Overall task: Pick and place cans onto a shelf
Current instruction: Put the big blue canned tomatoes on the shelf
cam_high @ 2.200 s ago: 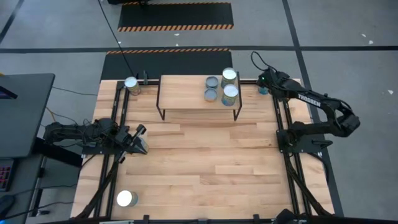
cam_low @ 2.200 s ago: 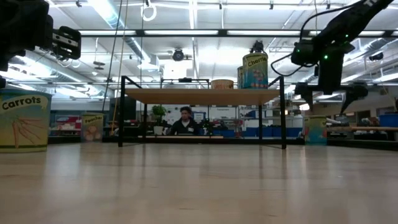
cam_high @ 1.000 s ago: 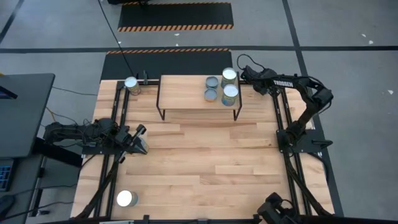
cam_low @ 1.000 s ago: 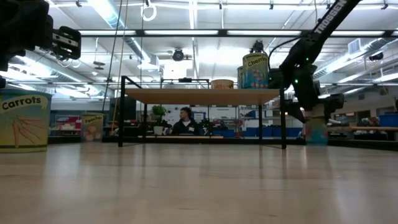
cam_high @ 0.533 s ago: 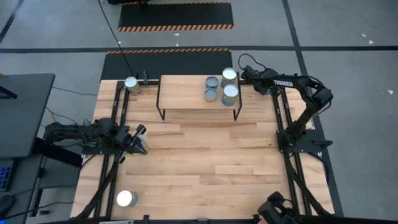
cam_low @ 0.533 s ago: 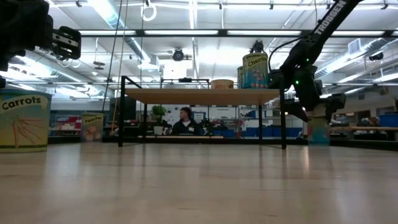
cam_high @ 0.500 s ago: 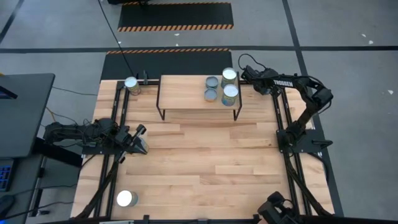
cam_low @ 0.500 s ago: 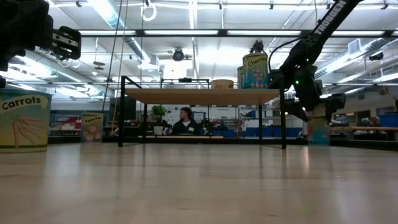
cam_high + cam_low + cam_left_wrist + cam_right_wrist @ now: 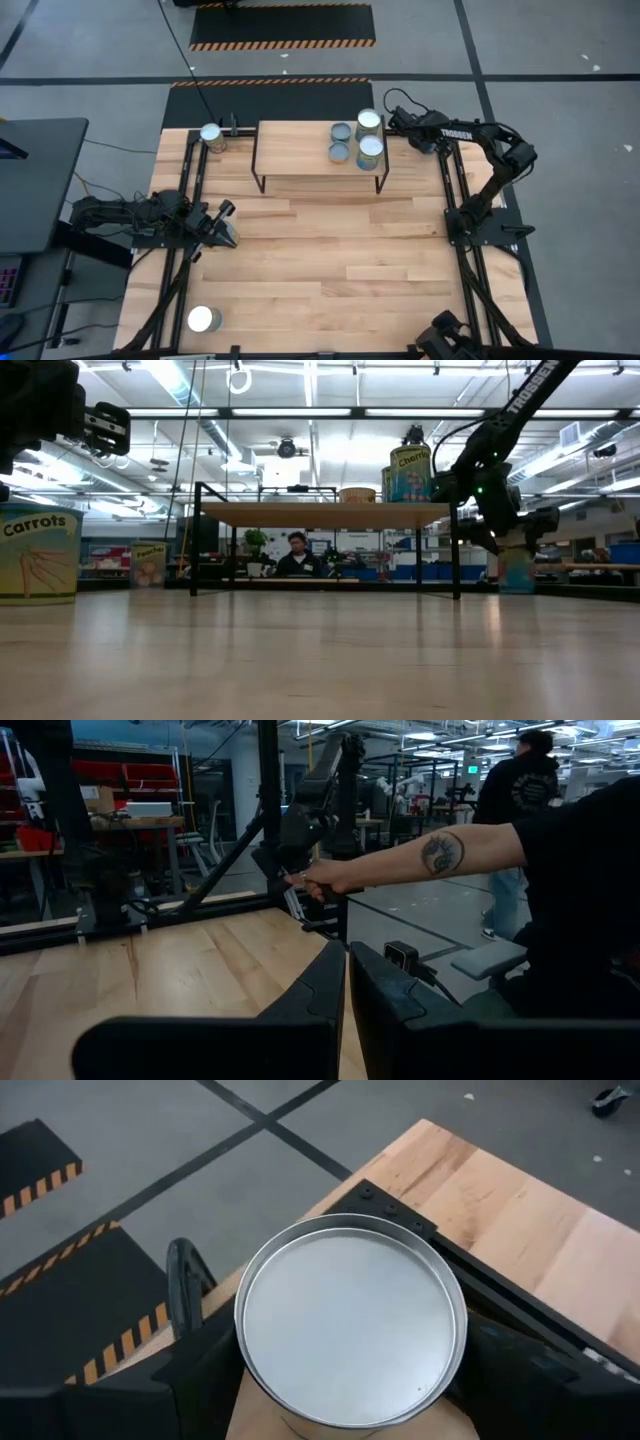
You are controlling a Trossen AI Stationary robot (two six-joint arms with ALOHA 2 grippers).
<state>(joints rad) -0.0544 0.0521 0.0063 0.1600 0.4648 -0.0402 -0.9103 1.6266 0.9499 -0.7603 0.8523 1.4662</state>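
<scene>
The shelf [image 9: 318,155] stands at the table's far middle. On its right part stand two silver-topped cans [image 9: 370,148] and two grey-topped ones [image 9: 340,131]. One can [image 9: 212,135] stands at the far left, another [image 9: 204,319] at the near left. My right gripper [image 9: 408,128] is over a silver-topped can [image 9: 350,1325] at the far right corner and hides it in the high view. That can's foot [image 9: 515,586] rests on the table. My left gripper [image 9: 225,215] waits shut at the table's left. My right gripper [image 9: 350,1370] has the can between its two fingers, which stand against opposite sides of the can's wall [image 9: 250,1380] just under the rim. The fingers slant down from above and from the shelf side. The can is upright with its bottom on the table.
Black frame rails [image 9: 455,190] run along both sides of the table. A dark desk [image 9: 35,180] stands beyond the left edge. A person sits behind the shelf [image 9: 297,550]. Another person's arm [image 9: 420,860] reaches to a device beyond the table. Bare boards [image 9: 330,270] fill the table's middle.
My right gripper, which hung higher and farther right two seconds ago, has come down toward the far right corner over the can. Through the last second it has stayed around the can, which still stands on the table.
</scene>
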